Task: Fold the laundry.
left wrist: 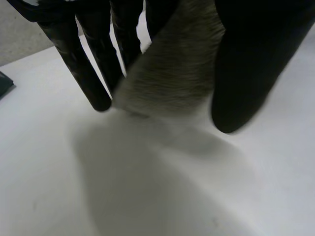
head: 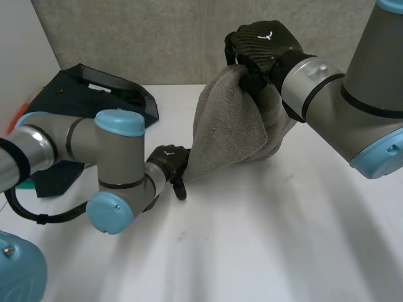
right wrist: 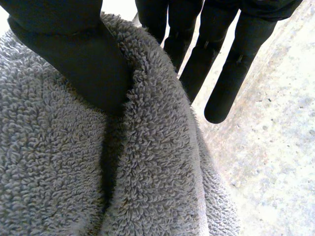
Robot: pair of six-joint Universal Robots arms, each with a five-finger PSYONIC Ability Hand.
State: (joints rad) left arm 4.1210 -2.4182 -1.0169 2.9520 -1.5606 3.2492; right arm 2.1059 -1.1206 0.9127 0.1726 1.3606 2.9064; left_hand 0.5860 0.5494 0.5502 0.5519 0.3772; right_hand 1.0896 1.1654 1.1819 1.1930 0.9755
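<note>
A grey terry towel hangs in the air over the back of the white table. My right hand is raised and shut on the towel's bunched top. In the right wrist view its thumb digs into the towel while the fingers stand past its edge. My left hand is low, at the towel's bottom corner. In the left wrist view that corner hangs between the straight fingers and the spread thumb, just above the table.
A dark navy garment lies crumpled at the back left, partly behind my left arm. A grey wall closes the far side of the table. The near half of the table is bare white surface.
</note>
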